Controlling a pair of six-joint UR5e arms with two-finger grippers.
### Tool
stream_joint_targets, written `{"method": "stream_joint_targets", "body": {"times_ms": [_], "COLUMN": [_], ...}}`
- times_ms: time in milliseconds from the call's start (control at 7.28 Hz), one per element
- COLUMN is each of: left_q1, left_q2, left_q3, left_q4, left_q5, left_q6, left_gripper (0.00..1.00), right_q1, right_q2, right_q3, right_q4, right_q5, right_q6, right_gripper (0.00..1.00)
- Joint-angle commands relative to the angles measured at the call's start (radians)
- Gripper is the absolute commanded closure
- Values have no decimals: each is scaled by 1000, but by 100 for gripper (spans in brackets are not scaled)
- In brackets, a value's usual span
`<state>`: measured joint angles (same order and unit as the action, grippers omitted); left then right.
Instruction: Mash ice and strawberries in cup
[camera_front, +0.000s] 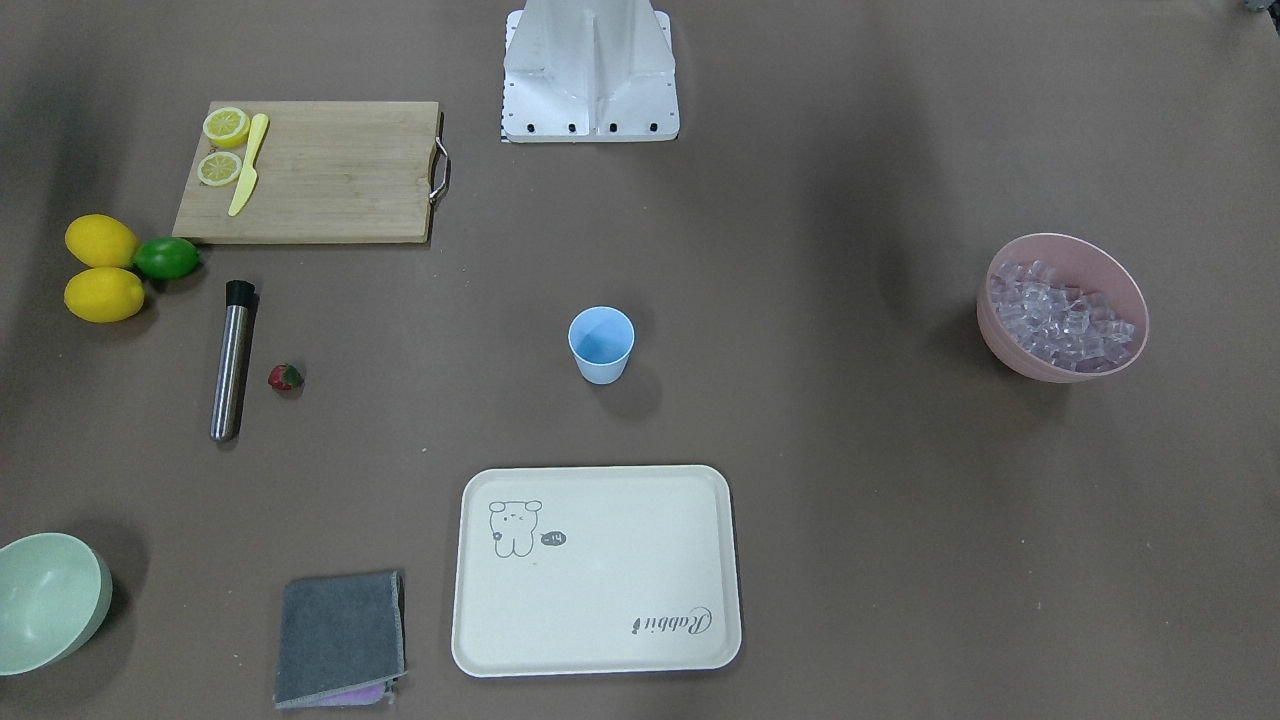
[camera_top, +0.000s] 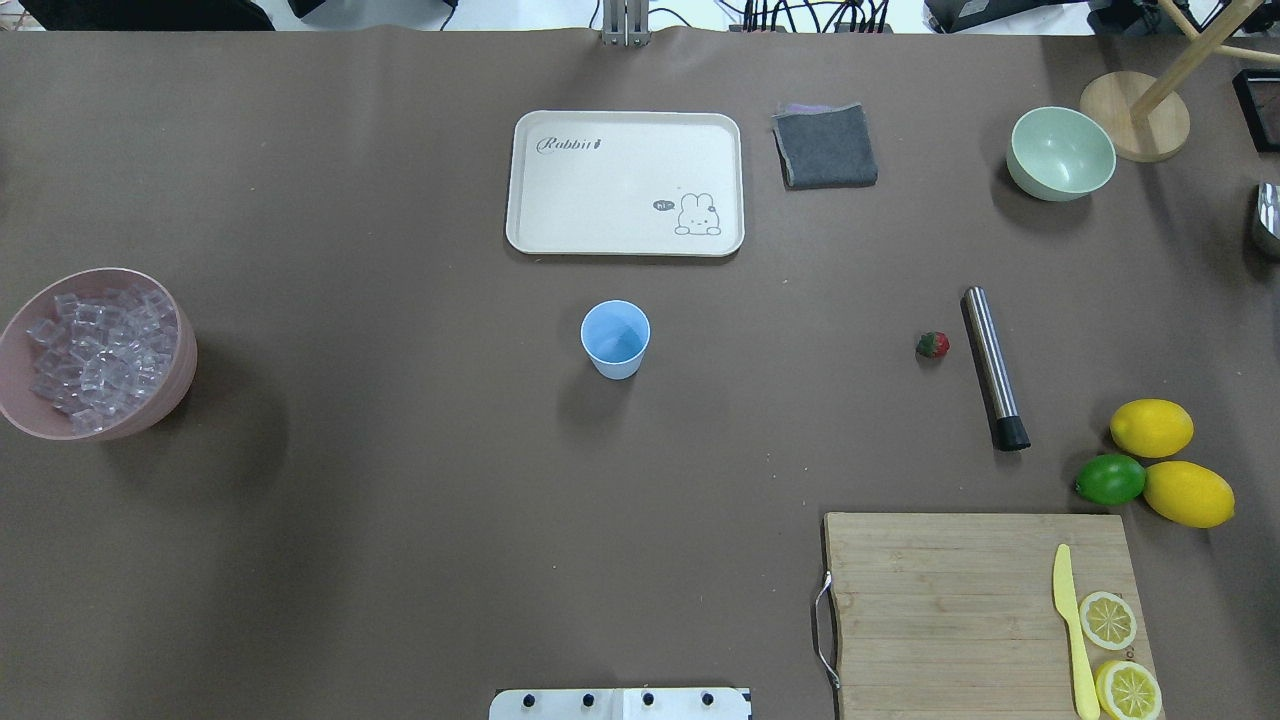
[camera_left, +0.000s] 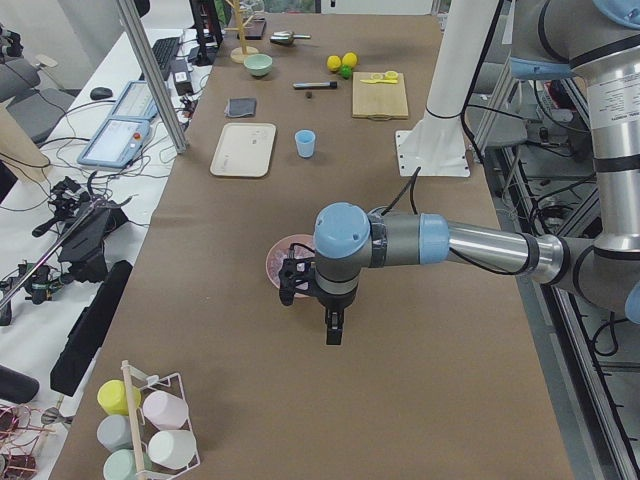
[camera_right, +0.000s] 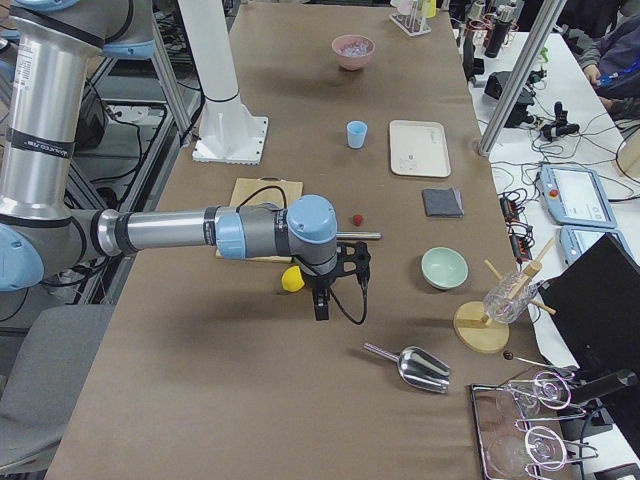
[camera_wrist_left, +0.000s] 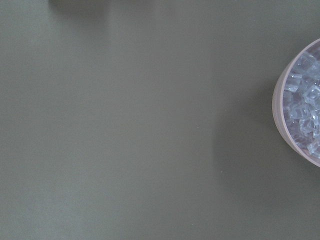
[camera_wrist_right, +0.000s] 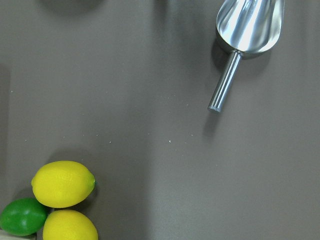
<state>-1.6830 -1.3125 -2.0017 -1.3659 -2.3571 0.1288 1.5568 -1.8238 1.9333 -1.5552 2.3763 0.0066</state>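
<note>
The cup (camera_top: 615, 340) stands upright mid-worktop (camera_top: 400, 500), mouth up. The strawberry (camera_top: 932, 345) lies on its side to the cup's right, cap toward it. The ice (camera_top: 95, 350) fills the pink bowl (camera_top: 182, 385) at the left end. The tray (camera_top: 600, 200) reads "Rabbit". For left claw (camera_left: 333, 333) and right claw (camera_right: 320, 305), the spread cannot be told.

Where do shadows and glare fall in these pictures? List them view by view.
Overhead exterior: a soft shadow spreads beside the pink bowl and near the cup. Right wrist-mounted: bright glare on the metal scoop. Left wrist-mounted: dim, with a faint shadow beside the bowl. Exterior front-facing: sharp, with broad dim bands across the table.
</note>
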Motion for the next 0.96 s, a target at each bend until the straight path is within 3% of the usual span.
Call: {"method": "stream_joint_targets", "body": {"times_ms": [0, 137, 275, 824], "left_q1": [-3, -6, -6, 18], "left_q2": [-1, -4, -17, -126], "left_q3": [49, 117, 116, 121], "left_q4": [-188, -244, -301, -421], "left_q5": [-95, -202, -284, -306], "left_q6": [-5, -8, -9, -93], "left_gripper": [1, 1, 1, 1], "right_q1": [3, 2, 2, 2], "right_q2": [0, 4, 9, 6], "right_q3": [6, -7, 2, -7], "right_q4": [3, 1, 3, 104], "right_q5": [4, 7, 30, 46], "right_q6": [-13, -5, -8, 4], "right_gripper": [0, 0, 0, 0]}}
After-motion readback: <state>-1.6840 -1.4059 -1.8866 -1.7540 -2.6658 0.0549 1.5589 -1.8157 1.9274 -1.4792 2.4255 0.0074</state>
